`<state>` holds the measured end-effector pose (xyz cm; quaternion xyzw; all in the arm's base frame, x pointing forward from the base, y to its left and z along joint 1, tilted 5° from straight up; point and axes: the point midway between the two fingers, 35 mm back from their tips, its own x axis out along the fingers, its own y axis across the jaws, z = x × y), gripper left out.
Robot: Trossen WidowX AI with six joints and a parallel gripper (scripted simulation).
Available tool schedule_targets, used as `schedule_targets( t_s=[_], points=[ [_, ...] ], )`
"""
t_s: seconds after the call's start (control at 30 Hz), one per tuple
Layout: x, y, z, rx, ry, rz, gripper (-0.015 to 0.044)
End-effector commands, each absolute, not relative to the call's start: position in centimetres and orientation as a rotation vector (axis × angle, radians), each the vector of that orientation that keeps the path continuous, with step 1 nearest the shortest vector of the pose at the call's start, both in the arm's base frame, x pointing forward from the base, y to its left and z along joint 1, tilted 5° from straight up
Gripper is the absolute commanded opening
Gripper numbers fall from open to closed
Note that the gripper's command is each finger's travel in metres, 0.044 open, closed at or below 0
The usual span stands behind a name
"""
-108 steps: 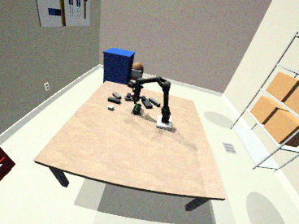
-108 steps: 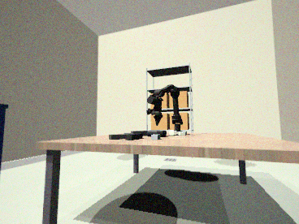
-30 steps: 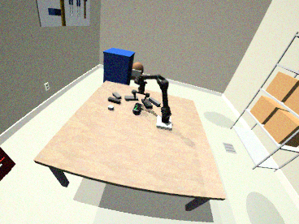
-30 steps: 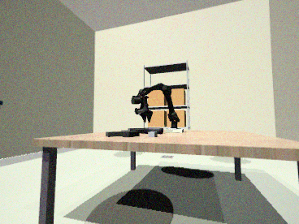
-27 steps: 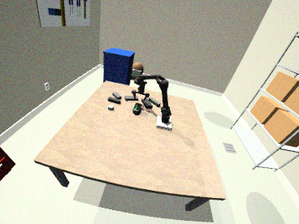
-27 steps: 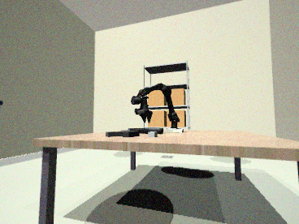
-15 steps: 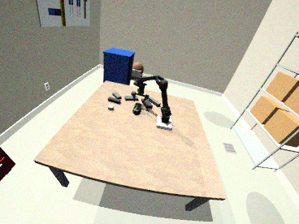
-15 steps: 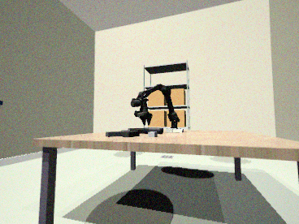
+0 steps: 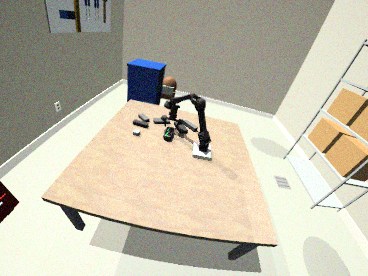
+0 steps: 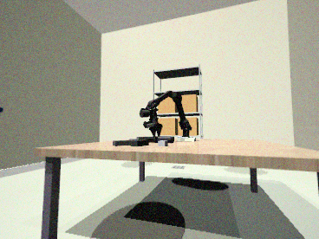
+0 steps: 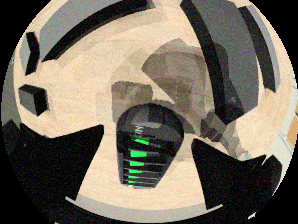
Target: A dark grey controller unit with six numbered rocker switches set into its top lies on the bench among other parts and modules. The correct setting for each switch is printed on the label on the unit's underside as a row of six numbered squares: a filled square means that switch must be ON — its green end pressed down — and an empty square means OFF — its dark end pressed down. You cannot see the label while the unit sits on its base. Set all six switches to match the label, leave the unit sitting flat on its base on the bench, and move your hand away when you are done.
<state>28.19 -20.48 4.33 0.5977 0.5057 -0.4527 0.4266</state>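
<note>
The dark grey controller unit (image 9: 169, 134) (image 11: 150, 120) sits on the bench with its row of switches facing up. Green parts show toward the left side of its switches in the wrist view; which ends are pressed down is too small to tell. The label on the underside is hidden. My gripper (image 9: 173, 119) (image 10: 156, 135) (image 11: 149, 137) is open and empty, pointing down. In the wrist view the unit appears between the two spread fingers, its rounded end toward the top of the view. Contact with the fingers cannot be made out.
Long grey modules (image 11: 227, 55) (image 11: 87, 22) lie beyond the unit, with a small dark block (image 11: 33, 99) to the left. Dark parts (image 9: 140, 123) and a small pale block (image 9: 136, 132) lie left of the unit on the wooden bench (image 9: 150, 175).
</note>
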Motion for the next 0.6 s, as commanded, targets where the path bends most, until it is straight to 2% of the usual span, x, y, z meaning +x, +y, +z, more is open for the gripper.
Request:
schedule_targets(
  t_s=[0.0, 0.13, 0.27, 0.57],
  points=[
    [28.19, -20.32, 3.64, 1.501, 1.266, -1.131, 0.0440],
    [28.19, -20.27, 3.25, 1.501, 1.266, -1.131, 0.0440],
    [28.19, -20.27, 3.25, 1.501, 1.266, -1.131, 0.0335],
    [28.19, -20.27, 3.25, 1.501, 1.266, -1.131, 0.0326]
  ],
)
